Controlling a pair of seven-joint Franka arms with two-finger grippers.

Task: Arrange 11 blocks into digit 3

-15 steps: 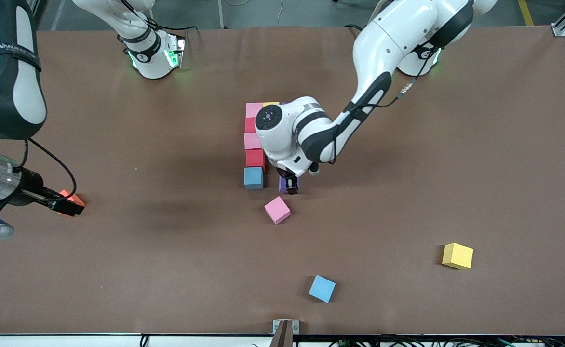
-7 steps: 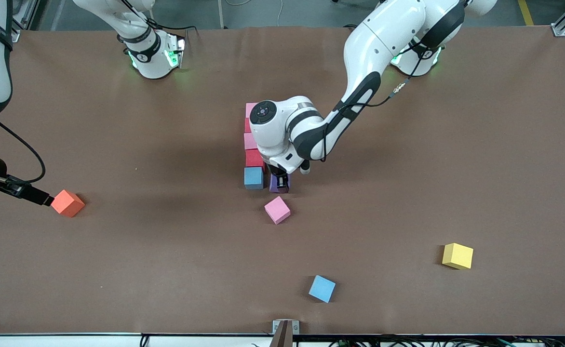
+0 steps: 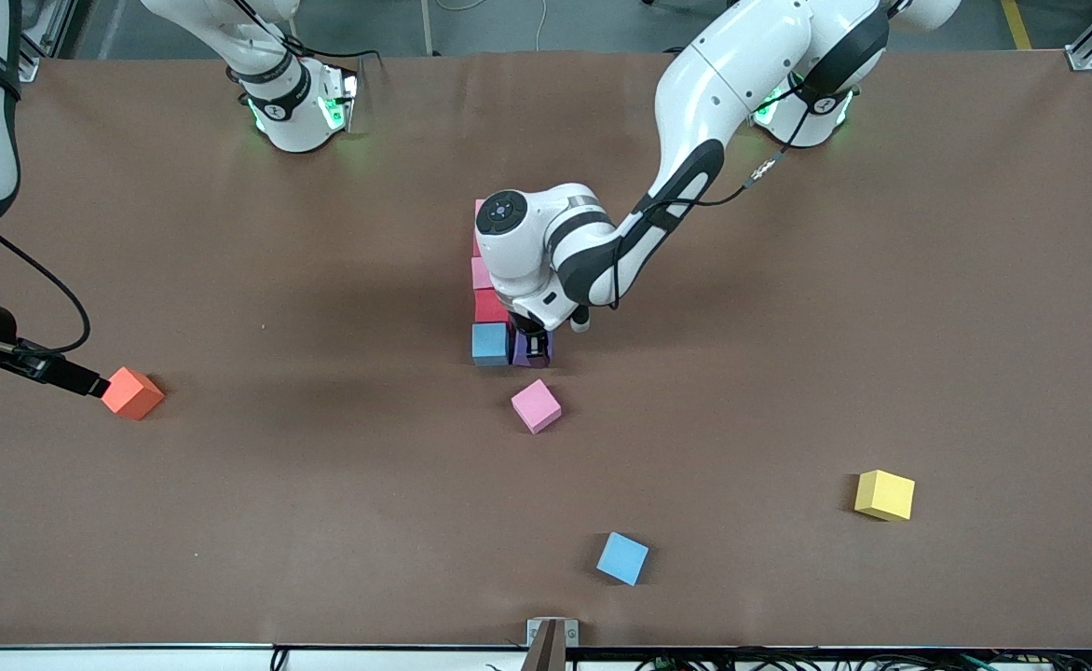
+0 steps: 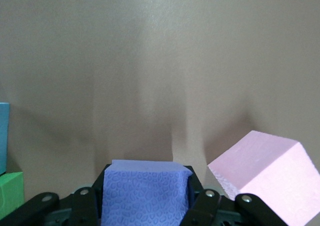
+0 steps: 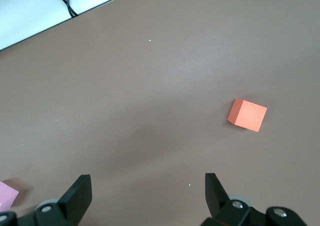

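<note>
The left tool (image 3: pixel 533 347) is gripping a purple block (image 4: pixel 145 191) beside the blue block (image 3: pixel 489 343); the right tool (image 5: pixel 148 193) is standing wide above the desk (image 3: pixel 788 326).

Even, diffuse overhead light fills the front view; the brown counter (image 3: pixel 788 373) shows no glare, only soft, broad shadows under the left arm and toward the right arm's end; each loose cube casts a short, faint shadow. Green indicator lights glow at both arm bases. In the left wrist view the purple block (image 4: pixel 145 191) is sharp, with vertical shadow bands on the counter; the pink block (image 4: pixel 267 171) looks slightly soft.
</note>
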